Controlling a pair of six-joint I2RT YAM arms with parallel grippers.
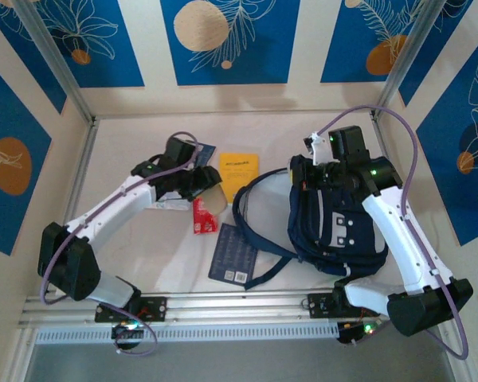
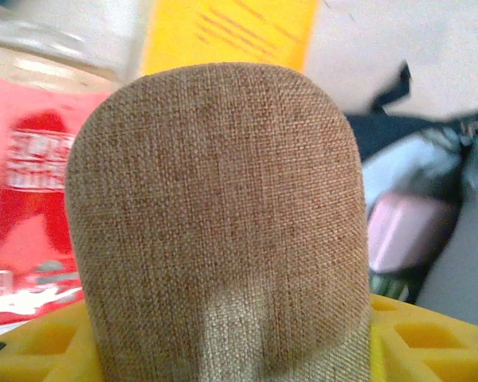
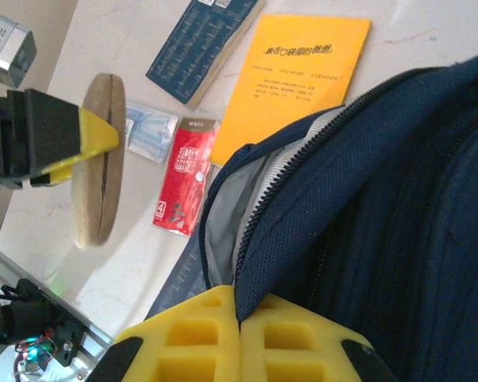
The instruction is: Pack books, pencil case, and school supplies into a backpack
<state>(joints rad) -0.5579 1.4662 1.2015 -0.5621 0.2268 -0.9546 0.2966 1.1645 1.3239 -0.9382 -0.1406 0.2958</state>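
I've got the L gripper [image 1: 197,183] clamped on a brown woven fabric pencil case [image 2: 215,215] at mid-worktop [image 1: 155,251]. Its long axis runs out from the fingers, rounded end twd the yellow-orange book [image 3: 303,76]. R gripper [image 3: 239,328] is pinched tight on the zip rim of the navy fabric backpack [image 1: 334,219], on the right side.

The backpack [image 3: 398,199] is dark navy with grey lining. The yellow book [image 3: 303,72] carries dark print, and the navy book [image 3: 199,40] has a white grid. The packet [image 3: 185,175] is red with white lettering. The case [image 2: 215,223] is a tan weave. The walls [image 1: 223,40] are blue with white leaves and orange discs.
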